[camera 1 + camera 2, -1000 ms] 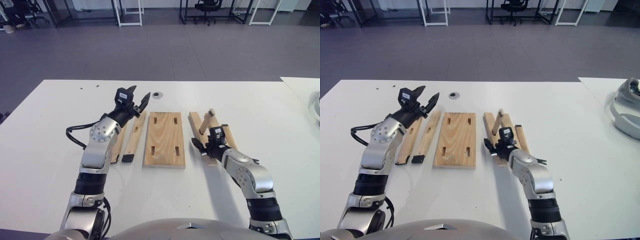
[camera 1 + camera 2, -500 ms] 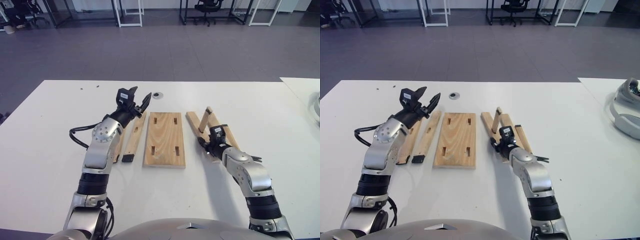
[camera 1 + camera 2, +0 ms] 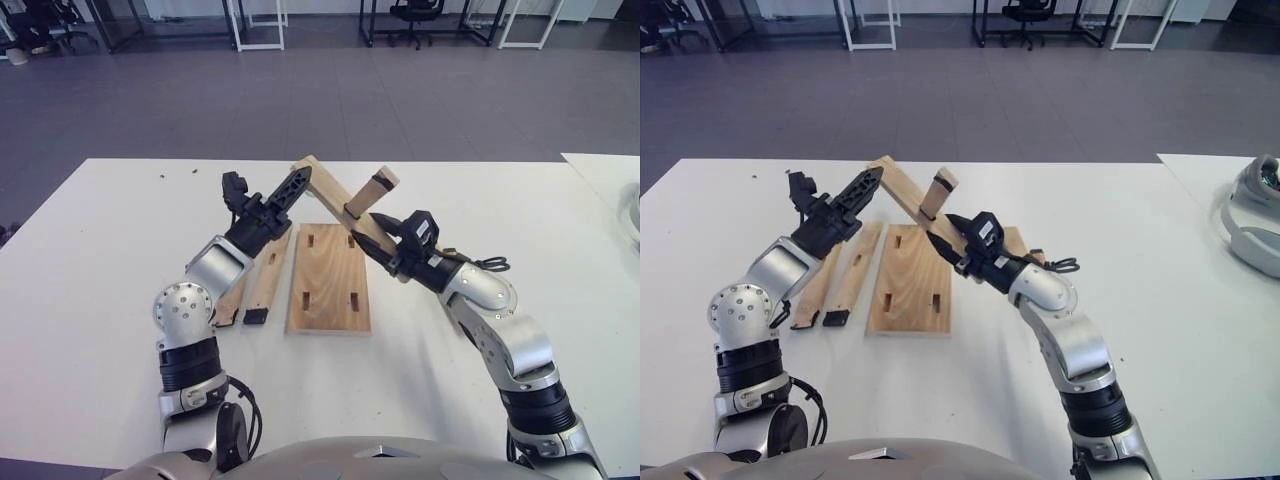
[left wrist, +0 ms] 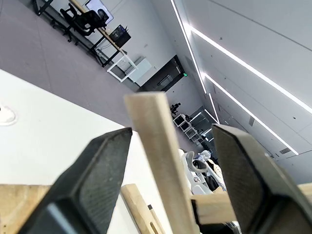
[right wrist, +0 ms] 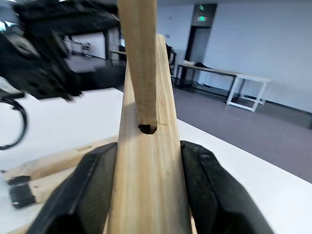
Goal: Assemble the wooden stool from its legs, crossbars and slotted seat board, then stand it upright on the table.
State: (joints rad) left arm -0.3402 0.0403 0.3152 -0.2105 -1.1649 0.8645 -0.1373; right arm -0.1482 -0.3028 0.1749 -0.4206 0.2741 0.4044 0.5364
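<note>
The table (image 3: 100,260) is white and runs wide to both side edges. The parts sit in a band across its middle, nearer the far edge than the near one, with bare surface to their left, to their right and along the near edge

The board (image 3: 330,285) lies flat at the middle, slots up, its long sides running far to near. Just left of it two legs (image 3: 262,285) lie flat side by side, parallel to the board, black caps toward the near edge. Right of the board a spare leg (image 3: 1017,238) lies flat, partly hidden behind the right arm

Over the board's far end the raised leg (image 3: 330,192) slants off the surface, its upper end toward the far left. A crossbar (image 3: 368,192) is plugged into its side and sticks up toward the far edge

The right gripper (image 3: 372,235) is clamped on the raised leg's lower part; its forearm comes in from the near right, elbow bent over bare table. The left gripper (image 3: 270,185) is part open around the raised leg's upper end, and the left wrist view shows a gap on each side of the wood. Its arm rises from the near left, over the two legs
</note>
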